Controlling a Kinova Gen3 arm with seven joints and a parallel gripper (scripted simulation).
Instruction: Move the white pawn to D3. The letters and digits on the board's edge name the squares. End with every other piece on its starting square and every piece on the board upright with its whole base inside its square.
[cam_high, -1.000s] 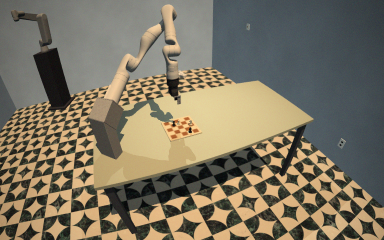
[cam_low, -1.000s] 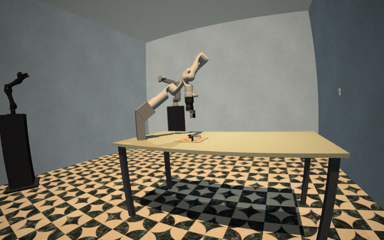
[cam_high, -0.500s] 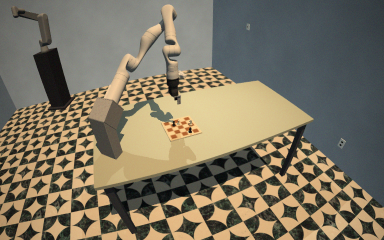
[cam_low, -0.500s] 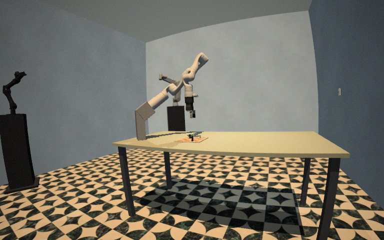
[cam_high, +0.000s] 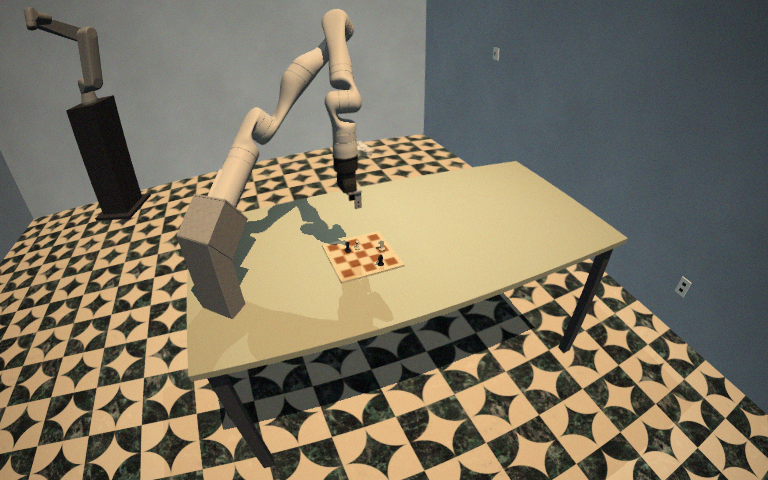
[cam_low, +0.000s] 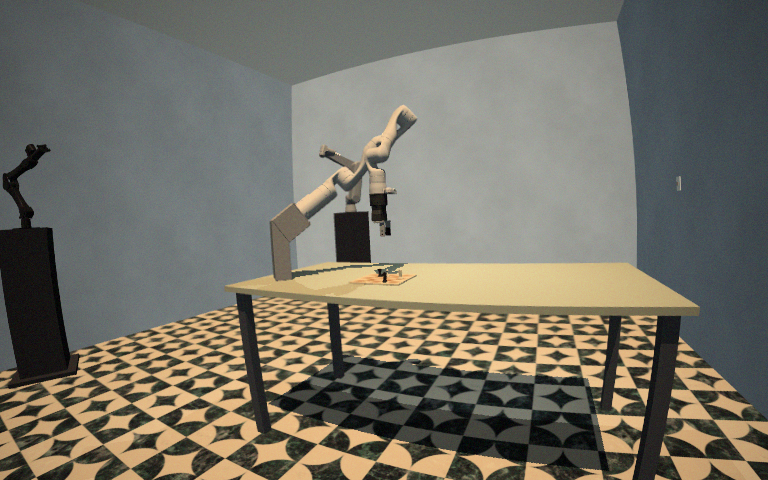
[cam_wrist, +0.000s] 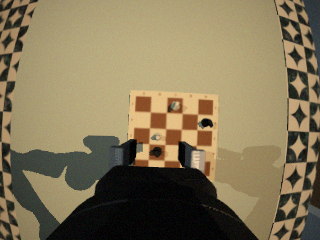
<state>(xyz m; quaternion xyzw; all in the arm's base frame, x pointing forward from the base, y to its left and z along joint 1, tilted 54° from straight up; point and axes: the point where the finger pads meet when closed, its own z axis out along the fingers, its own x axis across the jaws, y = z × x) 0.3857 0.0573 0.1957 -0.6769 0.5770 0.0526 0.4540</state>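
Note:
A small chessboard (cam_high: 363, 257) of brown and cream squares lies in the middle of the table; it also shows in the wrist view (cam_wrist: 174, 132) and in the exterior view (cam_low: 382, 278). It carries two white pieces (cam_high: 357, 245) (cam_high: 381, 245) and two black pieces (cam_high: 347, 247) (cam_high: 380, 260), all upright. They are too small to tell which white piece is the pawn. My gripper (cam_high: 356, 200) hangs high above the board, pointing down, open and empty. In the wrist view its fingers frame the board's near edge.
The arm's base block (cam_high: 212, 254) stands on the table's left end. A second arm on a dark pedestal (cam_high: 104, 152) stands on the floor at the back left. The table edges are far from the board.

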